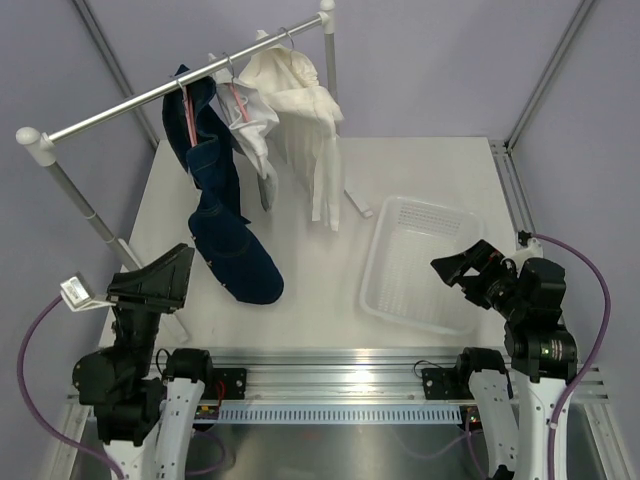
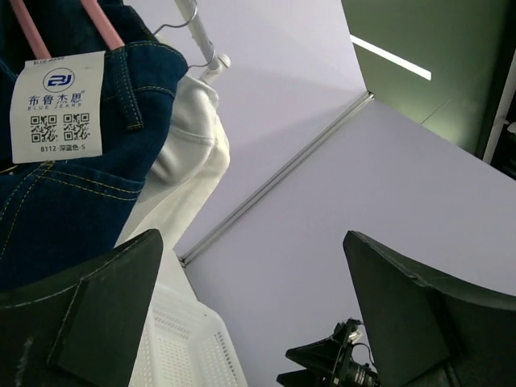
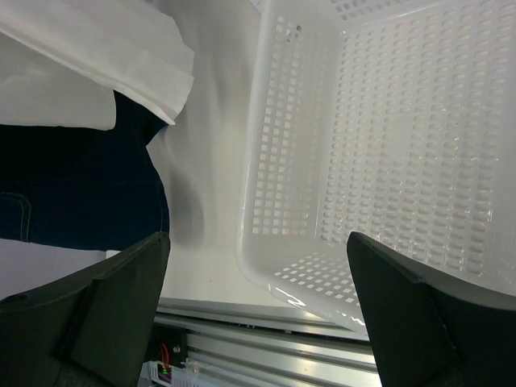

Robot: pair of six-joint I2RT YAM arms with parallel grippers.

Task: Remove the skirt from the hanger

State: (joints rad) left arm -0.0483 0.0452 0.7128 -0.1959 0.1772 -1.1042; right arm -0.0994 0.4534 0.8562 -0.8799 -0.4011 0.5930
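A rail (image 1: 110,115) at the back left carries three garments. A dark blue denim garment (image 1: 215,200) hangs on a pink hanger (image 1: 188,100), and its hem reaches the table. A small white garment (image 1: 250,122) hangs on a second pink hanger beside it. A larger white garment (image 1: 305,110) hangs at the right. I cannot tell which one is the skirt. My left gripper (image 1: 160,278) is open and empty, just left of the denim hem. The left wrist view shows the denim (image 2: 72,177) with its paper tag (image 2: 58,105). My right gripper (image 1: 470,265) is open and empty over the basket.
A white perforated basket (image 1: 415,262) sits on the table at the right, and it also shows in the right wrist view (image 3: 387,145). The rack's foot bar (image 1: 358,205) lies on the table between the garments and the basket. Frame posts stand at the corners.
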